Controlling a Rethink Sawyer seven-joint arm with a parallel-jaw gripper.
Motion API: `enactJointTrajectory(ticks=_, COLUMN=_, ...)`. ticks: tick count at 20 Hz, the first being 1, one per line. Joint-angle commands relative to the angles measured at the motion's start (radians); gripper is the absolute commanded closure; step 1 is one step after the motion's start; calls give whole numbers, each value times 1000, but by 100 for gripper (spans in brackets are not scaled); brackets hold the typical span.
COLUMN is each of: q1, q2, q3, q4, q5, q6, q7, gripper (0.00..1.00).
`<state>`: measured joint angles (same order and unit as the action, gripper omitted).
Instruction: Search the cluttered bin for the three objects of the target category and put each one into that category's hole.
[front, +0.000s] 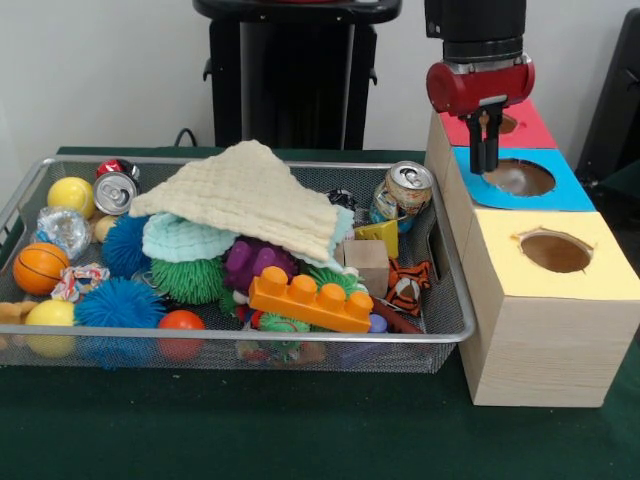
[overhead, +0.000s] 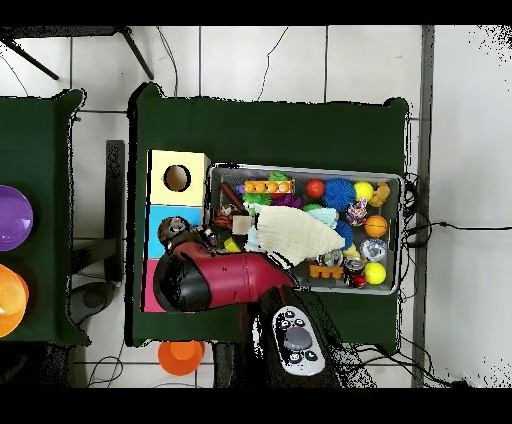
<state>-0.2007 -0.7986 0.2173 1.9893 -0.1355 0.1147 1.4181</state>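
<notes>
The wire mesh bin (front: 452, 318) holds a heap of toys under a cream cloth (front: 245, 195). One see-through crinkled plastic bottle (front: 62, 228) lies at the bin's left end, between a yellow ball and a small basketball; it also shows in the overhead view (overhead: 374, 250). I see no other such bottle; the cloth hides part of the heap. My gripper (front: 485, 165) hangs above the boxes, over the blue surround, at the edge of its hole. Its fingers are together with nothing between them. It partly hides the red hole (front: 508, 124).
The blue-surround hole (front: 520, 178) and the yellow-surround hole (front: 556, 251) top the nearer boxes. Metal cans (front: 404, 190) (front: 114, 190), an orange building block (front: 312, 300), spiky balls and a small wooden cube fill the bin. In the overhead view my arm (overhead: 215, 280) covers the red box.
</notes>
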Motion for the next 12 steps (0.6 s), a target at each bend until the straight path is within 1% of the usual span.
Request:
enactJointTrajectory(ticks=1, q1=-40, q2=-8, q3=109, q4=-9, q5=-40, q6=-74, q7=138, gripper=100)
enactJointTrajectory(ticks=7, q1=-29, q2=6, q3=103, q4=-26, q5=-25, q6=-28, q7=119, gripper=100)
enactJointTrajectory(ticks=12, q1=-27, q2=14, q3=95, q4=-24, q5=-25, q6=-6, q7=113, gripper=100)
